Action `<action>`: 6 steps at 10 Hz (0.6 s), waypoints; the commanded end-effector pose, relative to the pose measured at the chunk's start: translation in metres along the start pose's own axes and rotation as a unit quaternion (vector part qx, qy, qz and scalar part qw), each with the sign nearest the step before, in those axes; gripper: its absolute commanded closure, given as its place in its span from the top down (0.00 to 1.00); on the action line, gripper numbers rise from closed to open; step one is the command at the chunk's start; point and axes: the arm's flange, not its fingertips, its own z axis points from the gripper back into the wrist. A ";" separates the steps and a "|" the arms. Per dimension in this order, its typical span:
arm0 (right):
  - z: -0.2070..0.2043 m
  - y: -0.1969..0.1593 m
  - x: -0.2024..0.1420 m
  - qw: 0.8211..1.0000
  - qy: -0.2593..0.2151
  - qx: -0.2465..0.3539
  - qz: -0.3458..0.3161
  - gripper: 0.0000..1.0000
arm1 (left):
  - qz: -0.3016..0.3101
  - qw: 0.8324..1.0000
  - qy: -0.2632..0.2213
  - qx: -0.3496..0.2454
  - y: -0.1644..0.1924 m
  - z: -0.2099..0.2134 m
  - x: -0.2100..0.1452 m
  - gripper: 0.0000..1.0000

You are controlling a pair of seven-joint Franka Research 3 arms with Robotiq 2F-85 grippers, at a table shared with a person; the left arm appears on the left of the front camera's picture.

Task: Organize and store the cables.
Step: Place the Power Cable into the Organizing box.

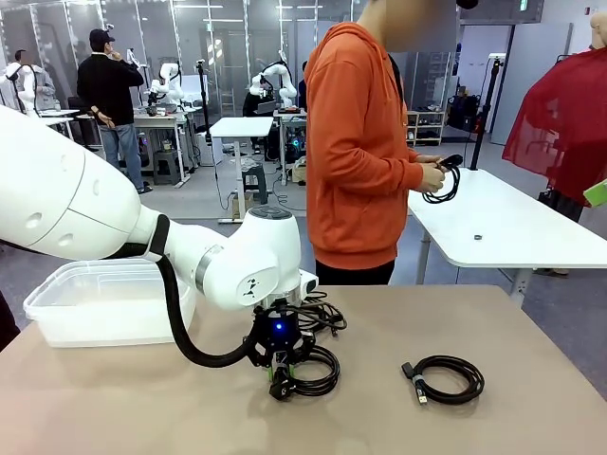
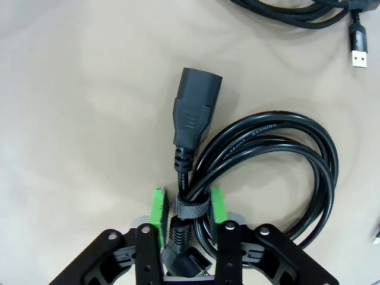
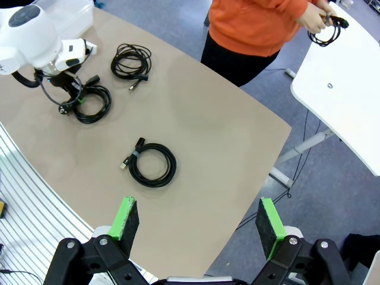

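Power cord coil [image 2: 267, 160], lower middle of the front view on the tan desk [image 1: 531, 427], is pinched between the fingers [image 2: 157, 208] of the left gripper [image 2: 185, 202] at its hook-and-loop strap [image 2: 191, 207]. That is probably so the loops lift as one bundle toward the translucent bin [image 1: 95, 303]. Jacket print seems to read "BAOHING". The right gripper [image 3: 198, 222] is spread wide and empty.

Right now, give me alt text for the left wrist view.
The left claw is shut on a coiled black power cable at its grey strap, on a tan table. A second black cable with a USB plug lies beyond.
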 end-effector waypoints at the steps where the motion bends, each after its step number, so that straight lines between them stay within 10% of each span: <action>1: 0.000 -0.001 0.000 1.000 0.000 0.000 -0.002 1.00 | -0.013 1.000 0.009 -0.005 0.000 -0.003 -0.003 0.00; 6: 0.000 -0.001 0.000 1.000 0.000 0.000 -0.002 1.00 | -0.019 1.000 0.016 -0.002 0.000 -0.002 -0.004 0.01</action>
